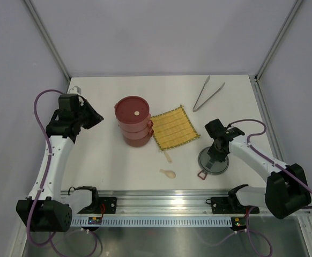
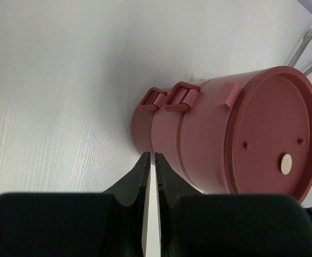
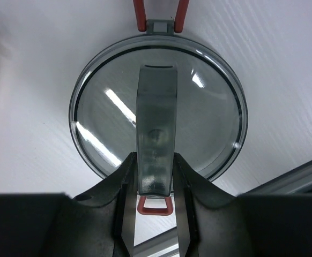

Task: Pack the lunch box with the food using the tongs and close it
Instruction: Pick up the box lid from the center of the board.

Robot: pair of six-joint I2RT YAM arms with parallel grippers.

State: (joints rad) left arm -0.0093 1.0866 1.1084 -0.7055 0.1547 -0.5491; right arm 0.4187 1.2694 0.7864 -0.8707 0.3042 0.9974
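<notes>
Two things mark this as the closing step, by my reading: no food shows loose on the table (image 1: 108, 166) or the yellow mat (image 1: 173, 127), and the right gripper (image 3: 155, 160) is down on the top lid (image 3: 199, 123), which lies at the near right, well apart from the lunch box (image 1: 133, 120). Its jaws stand partly open, one finger against each side of the lid's arched handle (image 3: 156, 107), and appear to pinch it. The lid seems to rest flat on the table. The lunch box stands stacked just left of the mat with a red disc lid (image 2: 274, 134) on top, so whether the food is inside cannot be seen. The left gripper (image 2: 150, 155) hovers beside the stack, jaws all but shut with only a slit between them, holding nothing. The tongs (image 1: 197, 106) lie at the far side, touched by neither arm. Next, I judge, the lid must be lifted level, carried over the mat, centred on the top tier, and its red clips (image 3: 155, 206) brought to the catches.
</notes>
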